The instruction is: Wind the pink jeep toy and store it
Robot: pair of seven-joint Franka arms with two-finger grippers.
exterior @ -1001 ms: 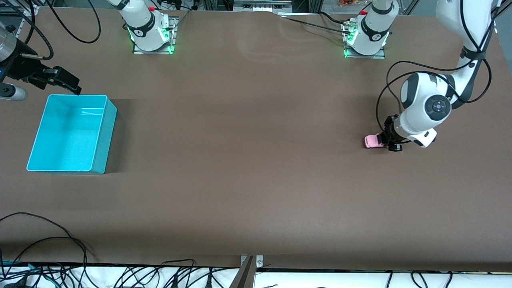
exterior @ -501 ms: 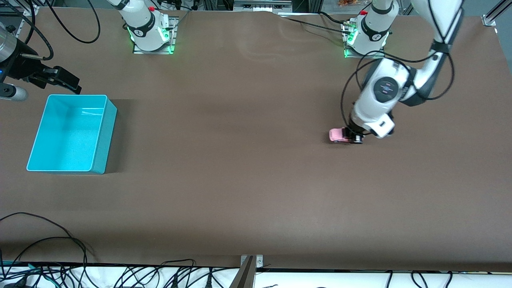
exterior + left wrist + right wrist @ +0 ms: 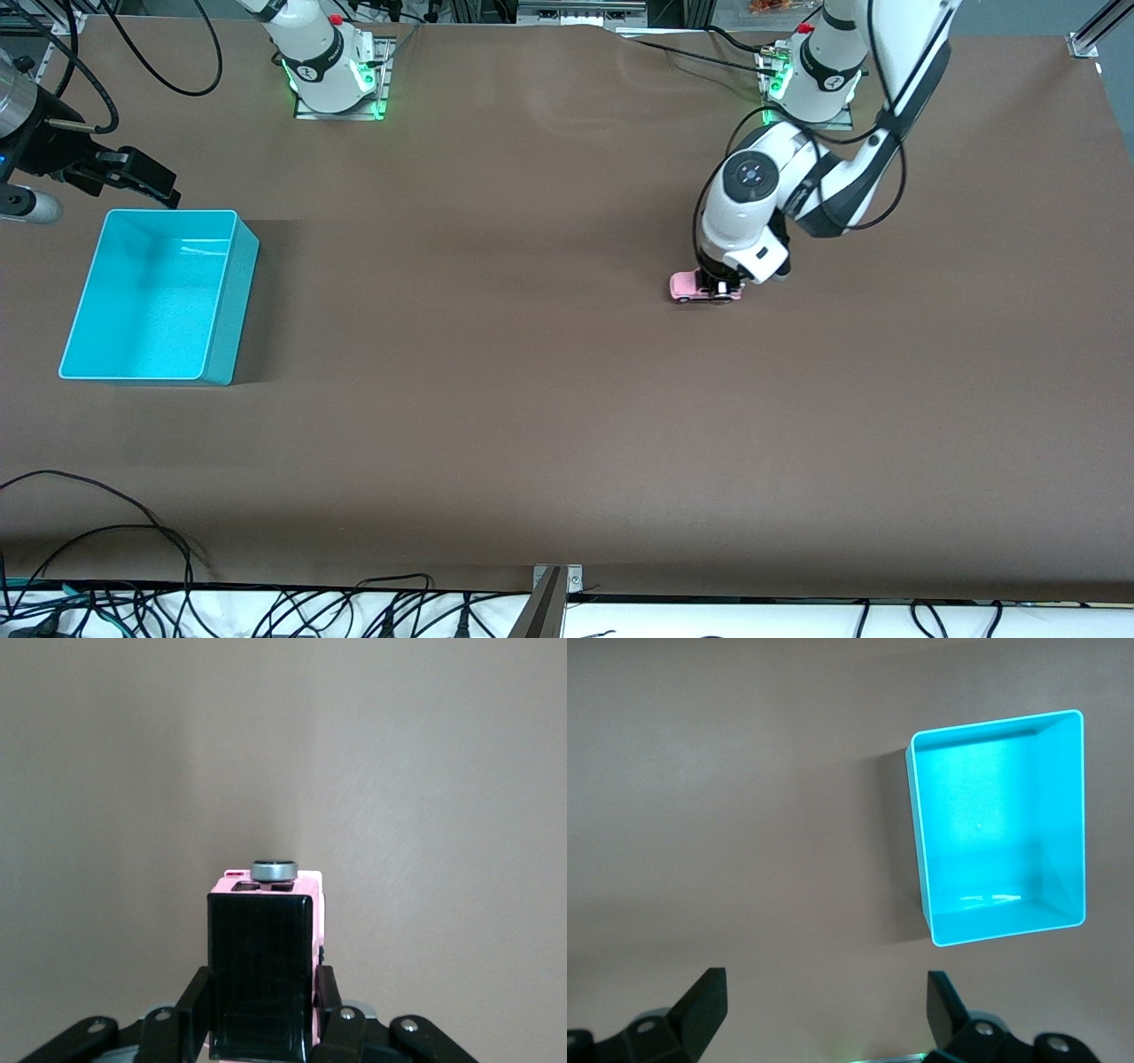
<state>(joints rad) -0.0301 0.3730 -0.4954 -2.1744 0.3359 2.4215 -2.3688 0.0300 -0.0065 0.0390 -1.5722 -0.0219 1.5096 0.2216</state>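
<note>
The pink jeep toy [image 3: 687, 286] sits on the brown table toward the left arm's end, its wheels on the surface. My left gripper [image 3: 719, 290] is shut on its rear half. In the left wrist view the jeep [image 3: 312, 904] shows its black roof and a grey spare wheel, with one finger pressed on each side [image 3: 330, 994]. My right gripper [image 3: 146, 184] waits open above the table by the turquoise bin's edge toward the bases. In the right wrist view its fingers [image 3: 704, 1003] stand wide apart with nothing between them.
The turquoise bin [image 3: 223, 310] stands empty at the right arm's end of the table, also seen in the right wrist view as the same bin [image 3: 917, 833]. Cables [image 3: 106, 540] lie along the table edge nearest the front camera.
My left gripper has dragged the jeep across the table toward the right arm's end, in two clear steps. The right arm and the bin have not moved.
</note>
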